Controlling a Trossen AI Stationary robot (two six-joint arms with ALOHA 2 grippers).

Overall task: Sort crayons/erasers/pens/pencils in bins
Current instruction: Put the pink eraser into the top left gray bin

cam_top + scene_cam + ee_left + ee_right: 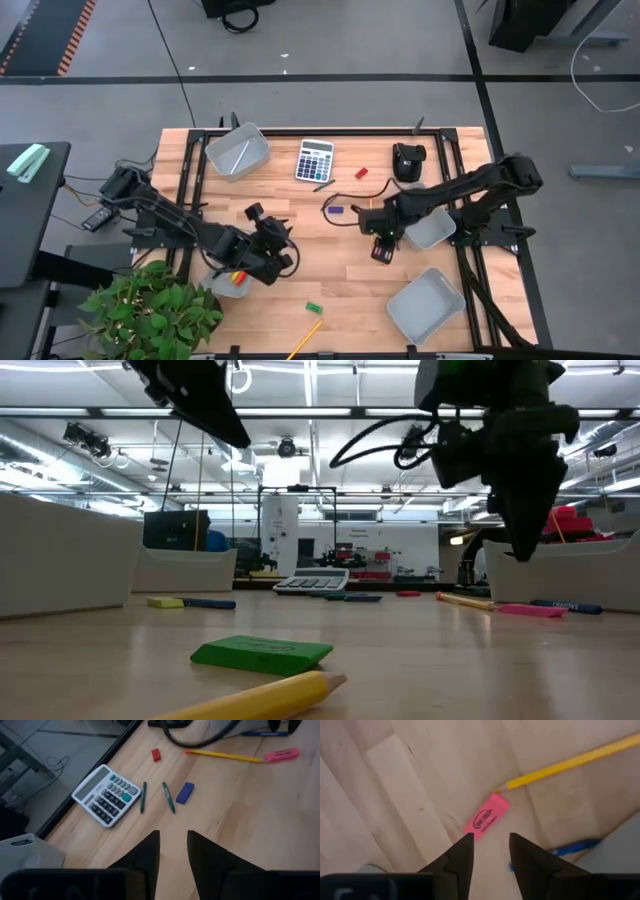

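Note:
My right gripper (490, 851) hangs open, pointing down, just above a pink eraser (486, 818) that lies flat on the wood. A yellow pencil (575, 762) lies with its tip at the eraser, and a blue pen (572, 847) lies by a bin's wall (626, 845). The low view shows this gripper (525, 545) clear of the table. My left gripper (173, 845) is open and empty above the near-left table; beyond it lie two dark green sticks (168, 796), a blue eraser (185, 792) and a red eraser (156, 754). A green eraser (313, 308) and another pencil (305, 342) lie near the front edge.
Bins stand at the far left (238, 152), right (432, 228), near right (426, 305) and near left (230, 285), the last holding crayons. A calculator (314, 160) and a black device (408, 160) sit at the back. A potted plant (150, 310) crowds the near-left corner.

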